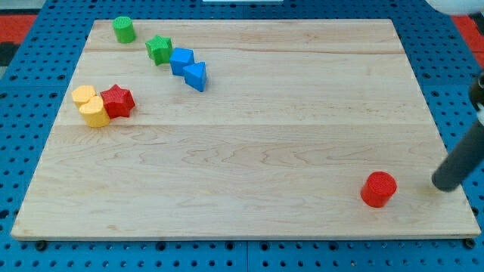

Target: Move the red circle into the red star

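camera view shows my tip (445, 184) low at the view's right, resting on the wooden board (249, 143) near its right edge. the rod slants up and away toward the view's right edge. i have no jaws, only this rod end, so there is nothing to call wide, narrow or holding.

the red circle (378, 189) sits just to the view's left of my tip, at about the same height in the view, with a narrow strip of bare wood between us; we are near but not touching.

the red star (117, 100) lies far from my tip, across the board toward the view's upper left. against its left side are two yellow blocks: a yellow round block (84, 95) and a yellow block (95, 113) just below it, whose shape i cannot make out.

further from my tip, toward the view's top left, stands a green cylinder (124, 29). a green star (159, 49) lies right of and below it, touching or almost touching a blue block (181, 60), and a blue triangle (196, 75) sits just below that.
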